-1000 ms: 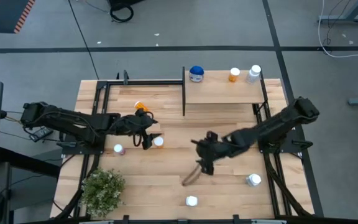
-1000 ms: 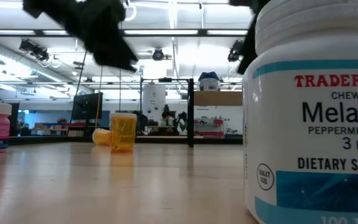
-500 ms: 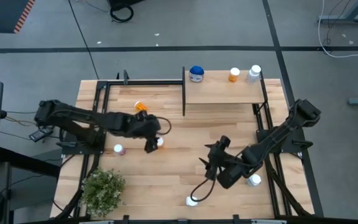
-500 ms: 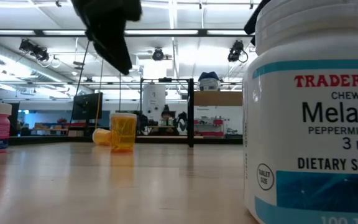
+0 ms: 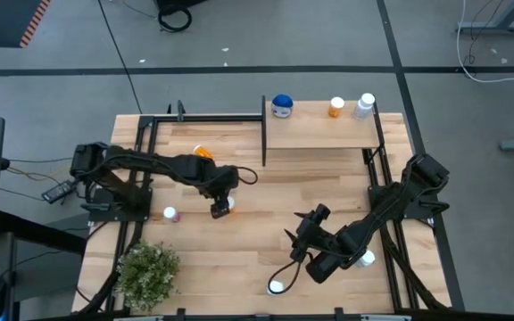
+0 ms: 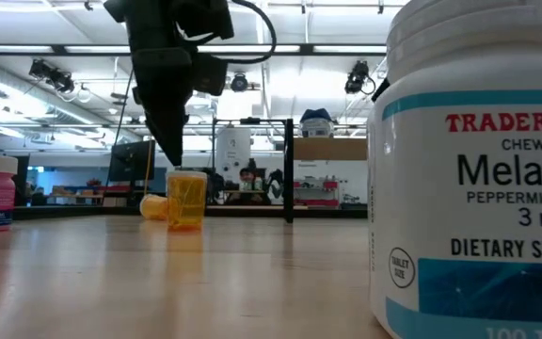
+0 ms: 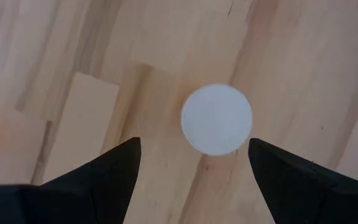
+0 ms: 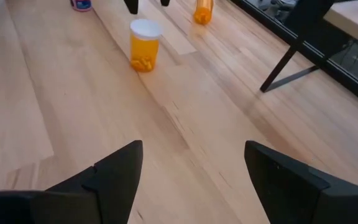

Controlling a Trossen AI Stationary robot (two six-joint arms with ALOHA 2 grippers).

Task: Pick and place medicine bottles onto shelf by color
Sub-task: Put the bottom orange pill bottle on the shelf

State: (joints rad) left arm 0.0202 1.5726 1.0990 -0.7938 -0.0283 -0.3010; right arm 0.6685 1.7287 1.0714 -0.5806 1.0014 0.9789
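Note:
An upright orange medicine bottle with a white cap [image 5: 227, 204] [image 7: 217, 119] [image 6: 186, 198] stands on the table's middle left. My left gripper [image 5: 219, 203] [image 7: 194, 163] hangs open above it, pointing down, one finger on either side of the cap and clear of it. My right gripper [image 5: 300, 237] [image 8: 194, 180] is open above bare table right of centre, slanting down toward the orange bottle [image 8: 143, 45]. The shelf [image 5: 319, 132] at the far right carries a blue [image 5: 282, 106], an orange [image 5: 336, 107] and a white bottle [image 5: 365, 105].
Another orange bottle [image 5: 202, 153] lies on its side farther back. A pink bottle [image 5: 169, 214] stands at the left, white bottles near the front edge [image 5: 276, 287] and at the right [image 5: 364, 259]. A potted plant [image 5: 147, 272] fills the near left corner.
My left gripper has sunk, tipping from a shallow slant to point almost straight down over the orange bottle. My right gripper has hardly shifted, its wrist turning. No bottle has moved.

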